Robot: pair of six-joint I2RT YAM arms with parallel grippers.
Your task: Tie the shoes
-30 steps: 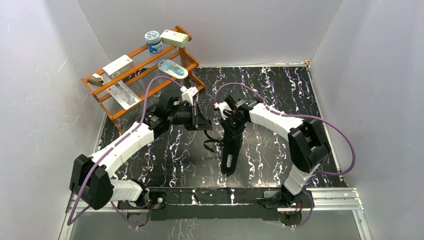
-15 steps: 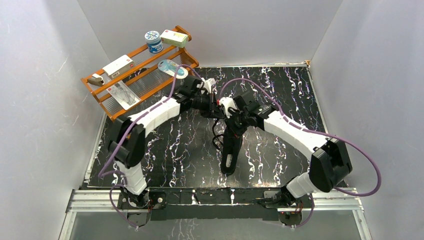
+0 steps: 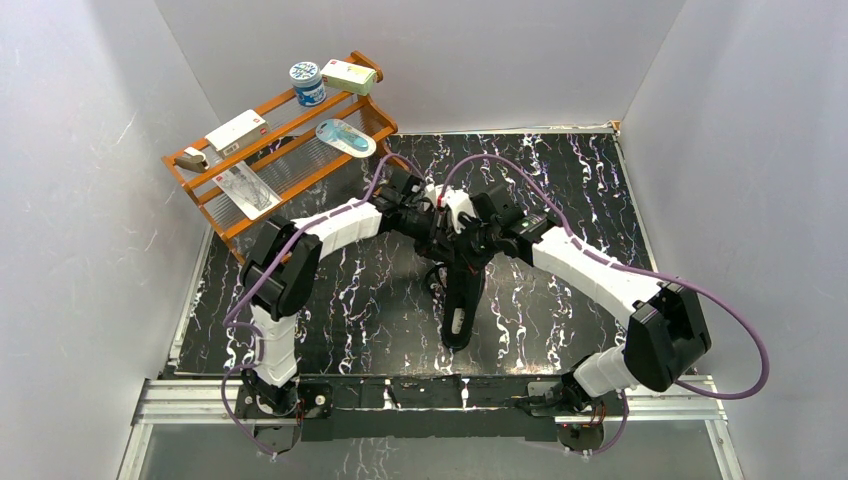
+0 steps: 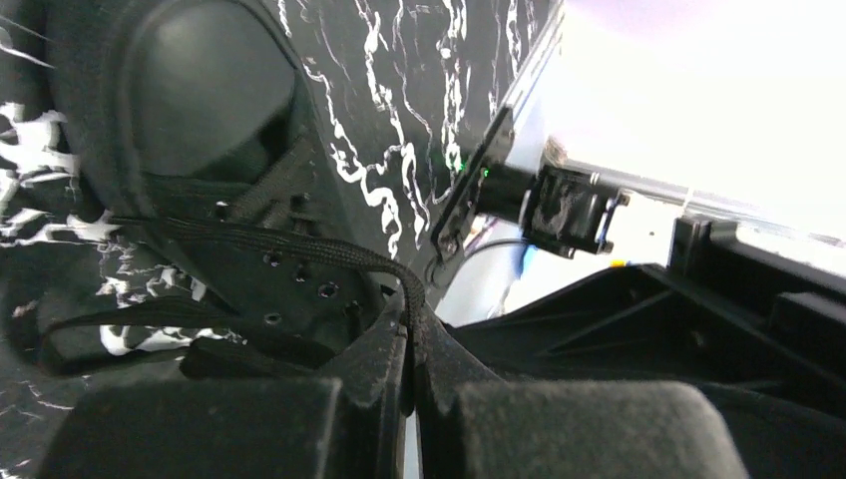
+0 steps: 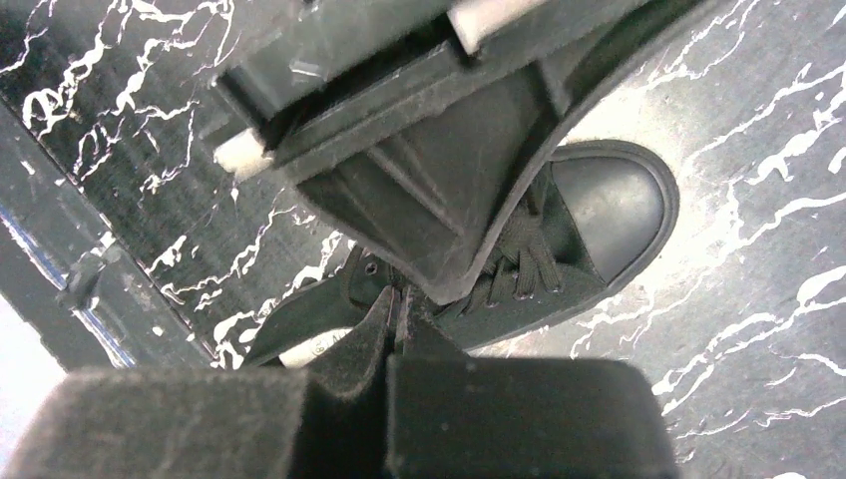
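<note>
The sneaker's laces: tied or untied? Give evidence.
Untied: the left gripper pinches one lace stretched loose from the sneaker; no bow shows.

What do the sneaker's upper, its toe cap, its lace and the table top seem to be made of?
The sneaker has an upper that looks like black canvas, matt and cloth-like. Its toe cap is probably rubber: smooth, with a dull sheen. The lace is a braided textile cord; the braid shows. The table top is glossy black with white marble-like veins; stone or printed film, I cannot tell.
</note>
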